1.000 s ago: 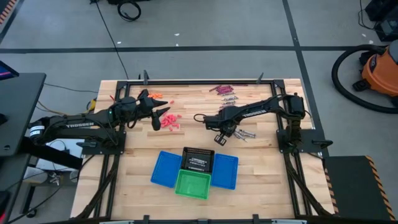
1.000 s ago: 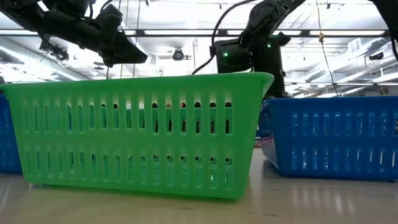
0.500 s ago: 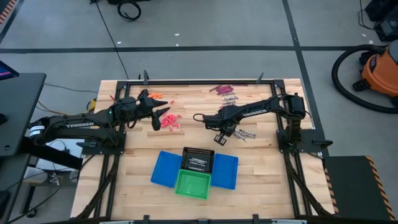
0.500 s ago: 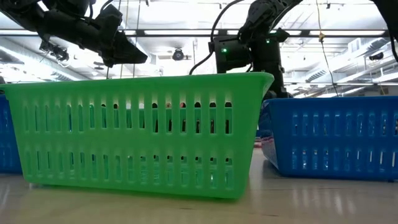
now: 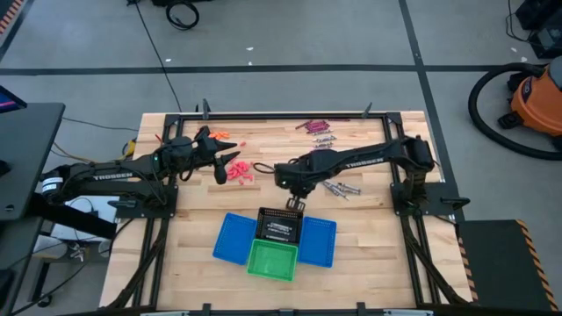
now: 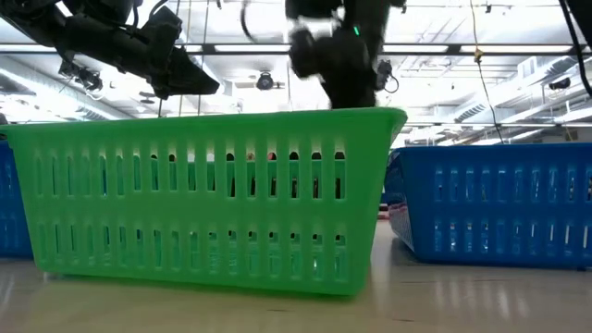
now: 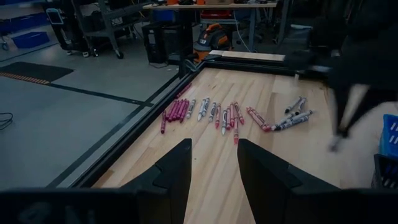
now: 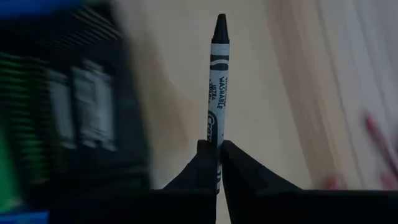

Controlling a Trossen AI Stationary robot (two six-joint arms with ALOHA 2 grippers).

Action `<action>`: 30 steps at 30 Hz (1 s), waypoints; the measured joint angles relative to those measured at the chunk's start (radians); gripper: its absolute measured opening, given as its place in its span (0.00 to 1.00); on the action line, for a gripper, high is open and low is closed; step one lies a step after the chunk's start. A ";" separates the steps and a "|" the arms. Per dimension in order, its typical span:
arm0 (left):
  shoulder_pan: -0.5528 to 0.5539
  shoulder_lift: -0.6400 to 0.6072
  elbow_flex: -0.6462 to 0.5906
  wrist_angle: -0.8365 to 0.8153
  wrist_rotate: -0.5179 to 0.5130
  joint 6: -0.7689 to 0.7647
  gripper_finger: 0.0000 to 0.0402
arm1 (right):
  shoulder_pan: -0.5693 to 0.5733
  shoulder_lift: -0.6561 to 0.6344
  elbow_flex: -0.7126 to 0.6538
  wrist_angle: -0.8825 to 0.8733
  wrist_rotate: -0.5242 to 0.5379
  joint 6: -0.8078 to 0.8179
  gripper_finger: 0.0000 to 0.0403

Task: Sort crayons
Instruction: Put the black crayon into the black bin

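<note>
My right gripper (image 8: 215,160) is shut on a silvery-grey crayon with a dark tip (image 8: 217,81). In the high view it (image 5: 294,204) hangs just beyond the far rim of the black basket (image 5: 279,226). My left gripper (image 5: 230,161) is open and empty, above the heap of reddish crayons (image 5: 242,172). Dark maroon crayons (image 5: 311,125) and grey ones (image 5: 326,140) lie in rows near the far edge. More grey crayons (image 5: 342,188) lie flat on the right. The left wrist view also shows these rows (image 7: 211,113). My right gripper pinches the crayon near its middle between its two fingers. The crayon lies across the fingers and sticks out on both sides, its dark tip leading. It is lifted clear of the table.
Two blue baskets (image 5: 233,239) (image 5: 318,241) flank the black one. A green basket (image 5: 271,260) stands nearest the near edge and fills the low view (image 6: 213,194). A few orange crayons (image 5: 219,134) lie at the far left. Bare wood lies between the heaps.
My right gripper has left the grey crayons on the right and gone left and a little toward the table's near edge, up to the black basket's far rim. Its wrist has turned about on the way.
</note>
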 joint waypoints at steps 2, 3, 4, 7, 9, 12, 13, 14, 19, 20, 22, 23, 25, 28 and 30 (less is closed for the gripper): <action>0.000 0.000 0.000 0.000 0.000 0.000 0.35 | 0.025 0.000 0.025 0.054 -0.022 -0.061 0.05; 0.000 0.000 0.000 0.000 0.000 0.000 0.35 | 0.036 0.000 0.032 0.081 -0.037 -0.089 0.05; 0.000 0.000 0.000 0.000 0.000 0.000 0.35 | 0.047 0.000 0.038 0.107 -0.051 -0.110 0.05; 0.000 0.000 0.000 0.000 0.000 0.000 0.35 | 0.066 0.000 0.043 0.167 -0.085 -0.134 0.05; 0.000 0.000 0.000 0.000 0.000 0.000 0.35 | 0.071 0.000 0.043 0.172 -0.107 -0.134 0.05; 0.000 0.000 0.000 0.001 0.000 0.000 0.35 | 0.077 0.000 0.043 0.171 -0.110 -0.133 0.05; 0.000 0.000 0.000 0.001 0.000 0.000 0.35 | 0.079 0.000 0.043 0.172 -0.109 -0.131 0.05; 0.000 0.000 0.000 0.001 0.000 -0.001 0.35 | 0.080 0.000 0.043 0.172 -0.110 -0.129 0.05; 0.000 0.000 0.000 0.001 0.000 -0.005 0.35 | 0.089 0.003 0.042 0.180 -0.110 -0.124 0.05; 0.000 0.000 0.000 0.001 0.000 -0.005 0.35 | 0.090 0.013 0.042 0.192 -0.111 -0.123 0.05; 0.000 0.000 0.000 0.001 0.000 -0.005 0.35 | 0.094 0.024 0.039 0.195 -0.111 -0.120 0.05; 0.000 0.000 0.000 0.001 0.000 -0.005 0.35 | 0.098 0.040 0.040 0.193 -0.120 -0.119 0.05; 0.000 0.000 0.000 0.000 0.000 -0.005 0.35 | 0.102 0.070 0.041 0.215 -0.153 -0.119 0.05; 0.000 0.000 0.000 -0.001 0.000 -0.005 0.35 | 0.107 0.127 0.039 0.207 -0.198 -0.121 0.05; 0.000 0.000 0.000 -0.001 0.000 -0.004 0.35 | 0.109 0.156 0.039 0.207 -0.223 -0.123 0.05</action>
